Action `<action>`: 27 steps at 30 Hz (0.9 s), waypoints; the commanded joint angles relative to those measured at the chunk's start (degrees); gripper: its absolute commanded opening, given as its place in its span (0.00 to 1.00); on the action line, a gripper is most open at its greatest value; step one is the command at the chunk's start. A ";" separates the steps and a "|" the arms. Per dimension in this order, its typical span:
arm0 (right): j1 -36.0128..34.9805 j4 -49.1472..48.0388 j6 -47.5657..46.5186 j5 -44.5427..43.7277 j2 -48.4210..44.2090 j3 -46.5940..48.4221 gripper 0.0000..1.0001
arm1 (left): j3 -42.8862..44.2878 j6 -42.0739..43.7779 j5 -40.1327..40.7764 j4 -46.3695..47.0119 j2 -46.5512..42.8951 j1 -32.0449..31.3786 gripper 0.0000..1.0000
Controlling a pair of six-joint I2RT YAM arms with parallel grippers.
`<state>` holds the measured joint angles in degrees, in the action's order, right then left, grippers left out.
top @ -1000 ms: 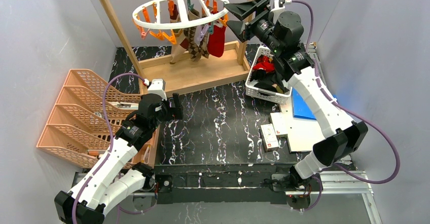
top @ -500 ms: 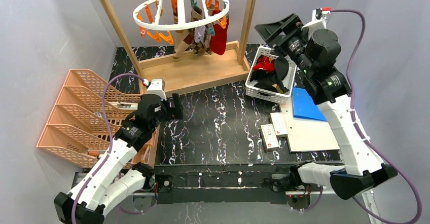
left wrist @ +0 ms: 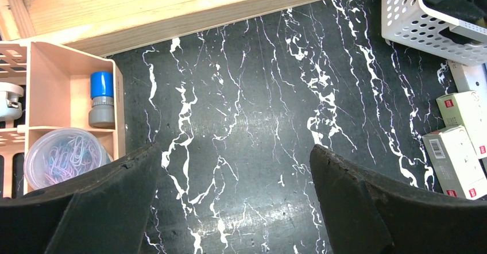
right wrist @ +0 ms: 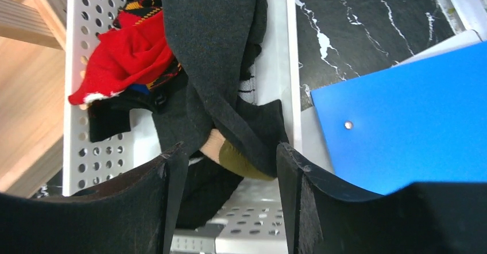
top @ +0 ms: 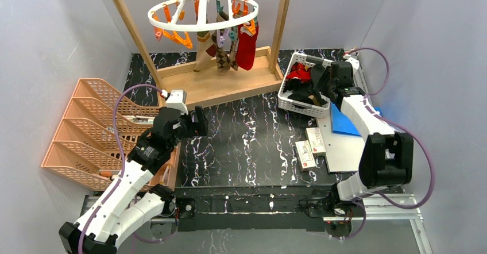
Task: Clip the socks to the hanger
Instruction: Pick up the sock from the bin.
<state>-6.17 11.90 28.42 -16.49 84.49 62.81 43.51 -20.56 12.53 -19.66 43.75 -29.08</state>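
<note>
The hanger (top: 204,12), a white ring with orange and teal clips, hangs from the wooden frame at the back. An argyle sock (top: 221,56) and a red sock (top: 247,44) dangle from it. More socks lie in the white basket (top: 292,102). My right gripper (top: 321,81) is coming down above that basket. In the right wrist view the right gripper (right wrist: 230,168) stands open above a dark grey sock (right wrist: 218,47), beside a red sock (right wrist: 132,53). My left gripper (top: 201,122) hovers over the black marble top, and the left wrist view shows the left gripper (left wrist: 235,173) wide open with nothing in it.
Orange lattice trays (top: 86,127) stand at the left. The wooden frame's base (top: 218,84) crosses the back. A blue sheet (top: 344,122) and a white board (top: 350,150) lie right of the basket, and small boxes in front of it. A desk organiser (left wrist: 72,81) holds a blue-capped bottle and a tub of paper clips.
My right arm has swung away from the hanger and come down towards the basket, its jaws narrowing above the dark sock. The hanger has swayed a little. The left arm has not moved.
</note>
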 commanded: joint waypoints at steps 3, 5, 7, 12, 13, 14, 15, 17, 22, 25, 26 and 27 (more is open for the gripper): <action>-0.32 -8.02 -4.51 0.11 6.79 4.63 0.64 | -0.70 0.69 -1.02 0.39 -0.28 -0.54 0.98; -0.33 -8.92 -5.30 0.56 8.46 5.32 0.64 | -0.70 0.69 -0.98 0.39 -0.31 -0.67 0.98; -0.26 -9.00 -5.61 0.79 10.15 6.33 0.63 | -0.74 0.69 -1.07 0.48 -0.15 -0.78 0.98; -0.28 -8.25 -5.67 1.56 13.71 7.75 0.58 | -0.64 0.84 -1.33 0.65 0.65 -0.80 0.98; -0.35 -7.73 -5.60 1.59 14.24 8.03 0.56 | -0.62 0.86 -1.43 0.79 0.77 -0.80 0.98; -0.35 -7.46 -5.58 1.60 14.83 8.23 0.55 | -0.57 0.93 -1.41 0.95 0.98 -0.80 0.98; -0.33 -7.20 -5.55 1.56 15.29 8.41 0.53 | -0.53 0.95 -1.45 0.99 1.25 -0.80 0.98; -0.38 -6.90 -5.90 1.16 16.07 8.53 0.52 | -0.53 1.09 -1.36 1.22 1.55 -0.80 0.98; -0.37 -6.85 -6.12 0.21 14.77 7.81 0.33 | -0.69 1.13 -1.32 1.92 1.82 -0.80 0.98; -0.31 -7.31 -6.23 0.83 12.30 7.95 0.16 | -0.69 1.22 -1.77 2.30 2.16 -0.78 0.98; -0.37 -6.93 -6.15 0.73 11.71 8.45 0.10 | -0.69 1.22 -1.88 2.36 2.28 -0.80 0.99; -0.27 -6.34 -5.77 0.32 10.27 9.36 0.05 | -0.64 1.22 -1.90 2.54 2.39 -0.80 0.99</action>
<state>-6.48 6.26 22.59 -15.05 100.33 68.95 43.48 -20.08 11.27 -18.20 45.71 -29.54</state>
